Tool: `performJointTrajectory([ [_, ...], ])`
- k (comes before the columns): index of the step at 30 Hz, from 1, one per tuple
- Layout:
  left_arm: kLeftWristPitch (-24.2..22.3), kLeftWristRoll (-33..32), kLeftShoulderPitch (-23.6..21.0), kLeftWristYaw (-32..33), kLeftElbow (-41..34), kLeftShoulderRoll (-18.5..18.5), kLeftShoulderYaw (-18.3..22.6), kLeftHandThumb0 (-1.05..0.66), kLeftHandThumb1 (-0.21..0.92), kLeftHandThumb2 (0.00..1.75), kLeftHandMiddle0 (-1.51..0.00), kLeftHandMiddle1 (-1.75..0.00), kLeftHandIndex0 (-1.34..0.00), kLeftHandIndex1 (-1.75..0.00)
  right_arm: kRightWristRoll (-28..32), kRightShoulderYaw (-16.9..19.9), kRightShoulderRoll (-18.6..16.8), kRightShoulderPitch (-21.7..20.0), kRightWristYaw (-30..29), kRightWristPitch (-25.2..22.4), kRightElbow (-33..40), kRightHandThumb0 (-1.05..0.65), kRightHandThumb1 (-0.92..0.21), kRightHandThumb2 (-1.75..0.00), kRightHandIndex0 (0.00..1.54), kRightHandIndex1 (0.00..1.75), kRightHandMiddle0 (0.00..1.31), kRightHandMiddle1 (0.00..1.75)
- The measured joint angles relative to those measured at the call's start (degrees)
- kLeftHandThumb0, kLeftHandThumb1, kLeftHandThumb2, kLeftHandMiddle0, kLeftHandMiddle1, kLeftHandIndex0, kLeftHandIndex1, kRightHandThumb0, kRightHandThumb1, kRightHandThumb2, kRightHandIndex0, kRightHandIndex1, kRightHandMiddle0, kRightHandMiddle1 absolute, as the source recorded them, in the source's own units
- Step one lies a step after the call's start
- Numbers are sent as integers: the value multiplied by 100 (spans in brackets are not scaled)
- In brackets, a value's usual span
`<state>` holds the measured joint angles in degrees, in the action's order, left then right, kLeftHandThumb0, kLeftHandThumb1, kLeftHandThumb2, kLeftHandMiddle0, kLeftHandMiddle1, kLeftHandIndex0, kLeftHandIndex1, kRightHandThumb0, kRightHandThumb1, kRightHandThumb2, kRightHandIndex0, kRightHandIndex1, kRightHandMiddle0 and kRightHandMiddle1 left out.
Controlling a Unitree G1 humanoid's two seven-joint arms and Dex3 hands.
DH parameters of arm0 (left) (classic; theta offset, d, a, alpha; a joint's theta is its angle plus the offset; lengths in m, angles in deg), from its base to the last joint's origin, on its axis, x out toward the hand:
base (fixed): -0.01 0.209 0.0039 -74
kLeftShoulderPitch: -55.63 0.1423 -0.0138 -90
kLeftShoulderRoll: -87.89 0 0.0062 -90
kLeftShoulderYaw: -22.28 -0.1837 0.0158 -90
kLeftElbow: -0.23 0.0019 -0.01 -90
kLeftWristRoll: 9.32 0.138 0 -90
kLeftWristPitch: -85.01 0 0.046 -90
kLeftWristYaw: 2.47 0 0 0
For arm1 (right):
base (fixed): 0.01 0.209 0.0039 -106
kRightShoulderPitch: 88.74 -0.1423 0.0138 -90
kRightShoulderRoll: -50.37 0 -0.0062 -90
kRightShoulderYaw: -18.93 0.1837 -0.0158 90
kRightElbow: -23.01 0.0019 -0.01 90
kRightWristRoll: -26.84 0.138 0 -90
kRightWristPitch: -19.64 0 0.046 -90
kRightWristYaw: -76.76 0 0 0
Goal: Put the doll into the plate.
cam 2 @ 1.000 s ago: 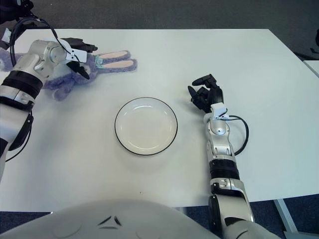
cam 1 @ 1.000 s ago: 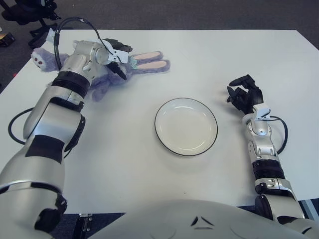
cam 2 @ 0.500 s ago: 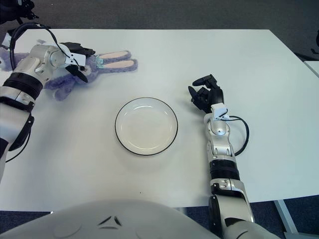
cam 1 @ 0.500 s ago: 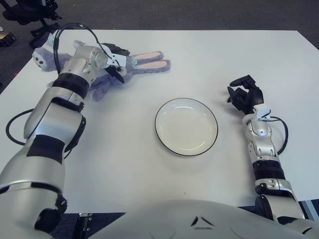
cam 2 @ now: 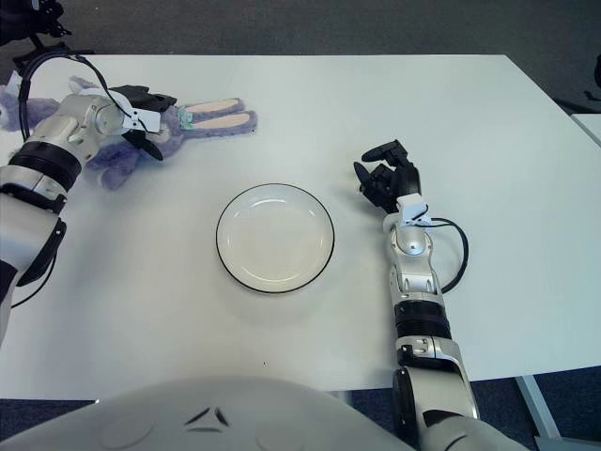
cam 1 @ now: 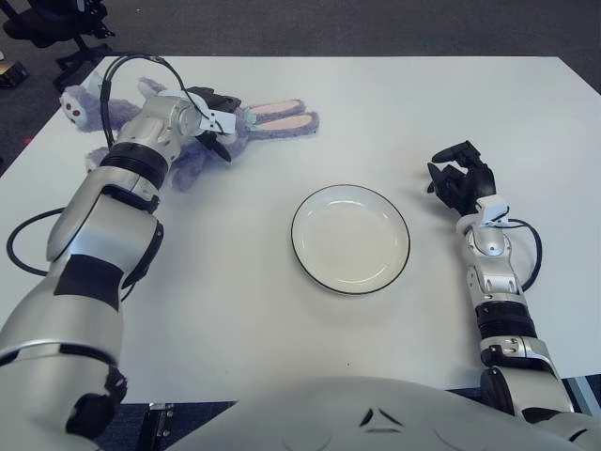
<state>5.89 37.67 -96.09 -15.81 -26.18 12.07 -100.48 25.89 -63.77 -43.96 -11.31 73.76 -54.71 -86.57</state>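
Observation:
A purple plush rabbit doll (cam 1: pixel 183 155) lies at the far left of the white table, its pink-lined ears (cam 1: pixel 282 115) pointing right. My left hand (cam 1: pixel 214 117) is over the doll's head, dark fingers spread above and below it, not closed on it. The doll's body shows on both sides of my forearm. A white plate (cam 1: pixel 350 239) with a dark rim sits at the table's middle, with nothing in it. My right hand (cam 1: pixel 460 178) shows to the right of the plate, fingers curled and holding nothing.
The white table (cam 1: pixel 235 310) has bare surface around the plate and along the front. Its left edge runs close to the doll. A black cable (cam 1: pixel 23 244) loops beside my left arm. Dark floor and a chair base (cam 1: pixel 56 28) lie beyond the far left corner.
My left hand has slid slightly left along the doll's head, uncovering more of the ears' base. The doll has barely shifted. The plate and right hand are unchanged.

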Motion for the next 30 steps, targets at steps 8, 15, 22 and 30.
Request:
performJointTrajectory([
  [8,-50,25,63,315,99,-66,-80,-74,77,0,0,0,-15,-1,0,0,1,-8,-2,0,-6,-36,-92,-32,79,154,41,153],
  [15,-128,-64,410,1466,104,-143,23,-60,73,0,0,0,-20,-3,-1,5,0,-18,-24,-30,0,-36,-92,-32,80,154,41,152],
  [22,-145,-127,474,1683,130,-175,33,-56,72,0,0,0,-22,-4,-1,4,1,-18,-44,-38,6,-36,-92,-31,80,154,42,152],
  [30,-17,-370,655,2114,202,-250,187,-49,70,0,-7,-2,-29,-5,-3,-1,-2,-9,-82,-59,36,-36,-92,-31,80,155,42,151],
])
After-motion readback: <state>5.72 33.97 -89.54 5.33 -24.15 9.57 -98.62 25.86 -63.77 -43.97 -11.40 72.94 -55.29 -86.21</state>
